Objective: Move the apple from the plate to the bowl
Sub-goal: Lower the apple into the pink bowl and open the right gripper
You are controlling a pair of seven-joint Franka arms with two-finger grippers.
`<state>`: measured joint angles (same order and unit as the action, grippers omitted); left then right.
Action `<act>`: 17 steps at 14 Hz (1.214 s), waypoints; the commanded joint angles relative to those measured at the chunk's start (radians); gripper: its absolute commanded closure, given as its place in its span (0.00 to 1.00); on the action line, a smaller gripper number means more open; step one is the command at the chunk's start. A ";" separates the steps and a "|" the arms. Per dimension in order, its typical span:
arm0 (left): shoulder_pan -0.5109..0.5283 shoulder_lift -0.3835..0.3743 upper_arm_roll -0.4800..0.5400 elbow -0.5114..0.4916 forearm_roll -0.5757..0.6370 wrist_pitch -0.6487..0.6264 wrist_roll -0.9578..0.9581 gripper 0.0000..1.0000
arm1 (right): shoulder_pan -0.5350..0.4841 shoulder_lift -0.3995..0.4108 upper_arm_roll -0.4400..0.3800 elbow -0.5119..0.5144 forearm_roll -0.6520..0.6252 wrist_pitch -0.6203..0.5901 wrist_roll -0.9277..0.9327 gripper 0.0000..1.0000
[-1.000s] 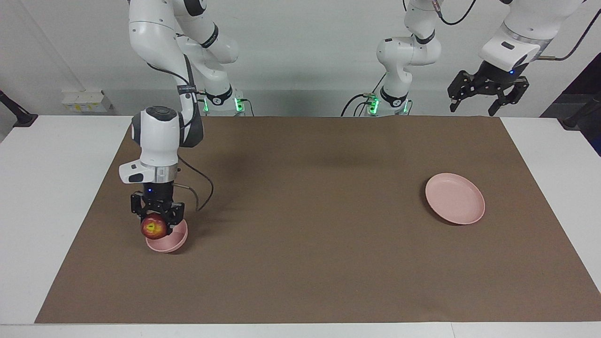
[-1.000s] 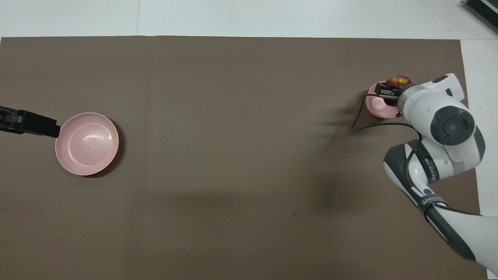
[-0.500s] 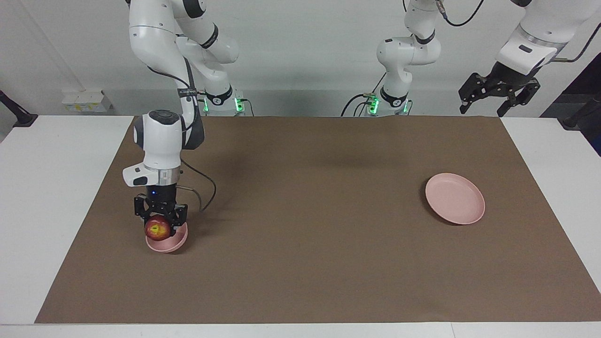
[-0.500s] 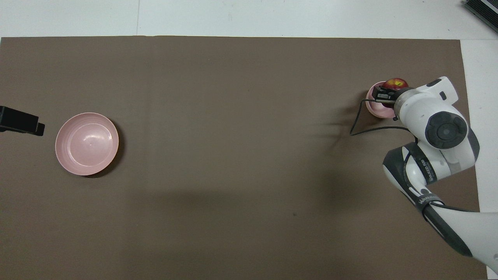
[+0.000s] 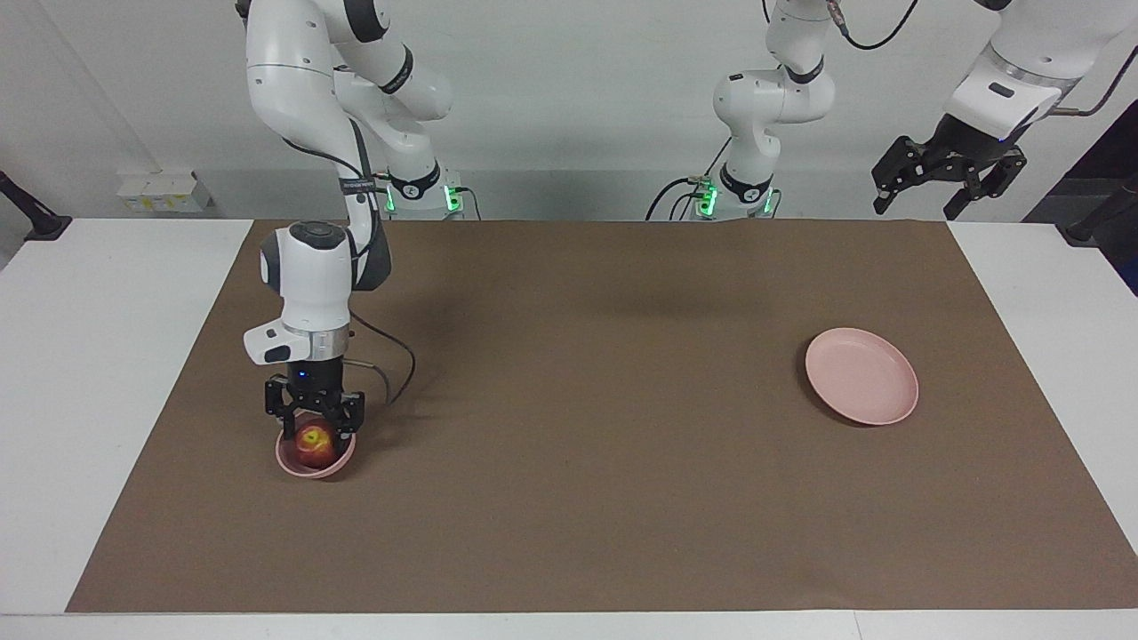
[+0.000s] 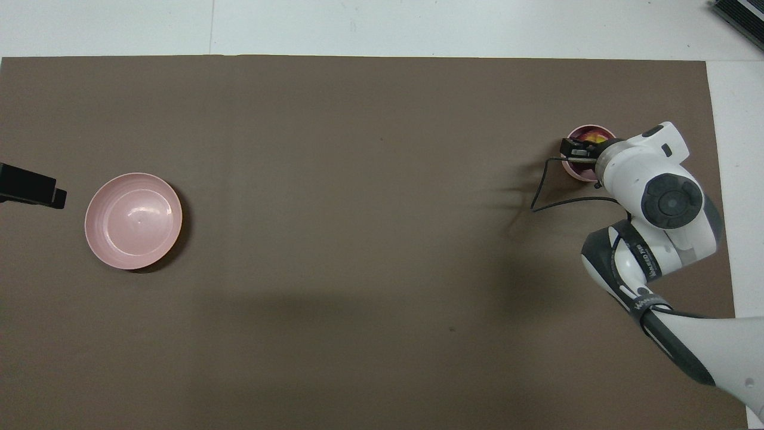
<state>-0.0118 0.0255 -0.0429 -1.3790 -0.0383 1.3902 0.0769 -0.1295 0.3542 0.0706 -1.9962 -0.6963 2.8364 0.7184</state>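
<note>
since a second earlier, right pincer (image 5: 314, 425) dropped low over bowl (image 5: 316, 461); apple (image 5: 315, 442) now sat inside bowl, fingers spread either side, not gripping. bowl at right arm's end of worktop (image 5: 569, 533), 9 o'clock in facing view. plate (image 5: 861, 375) bare at 3 o'clock. left pincer (image 5: 948, 169) waited raised, fingers apart.

Apple (image 5: 315, 441) in bowl (image 5: 292, 465), right gripper (image 5: 314, 425) above
</note>
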 commanded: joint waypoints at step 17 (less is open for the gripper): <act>0.009 -0.003 -0.002 0.017 -0.017 -0.026 0.000 0.00 | -0.004 -0.191 0.109 0.230 0.561 -0.673 -0.346 0.00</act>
<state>-0.0118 0.0249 -0.0429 -1.3790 -0.0384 1.3869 0.0768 -0.1230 0.1766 0.1743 -1.8213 -0.2278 2.2624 0.4331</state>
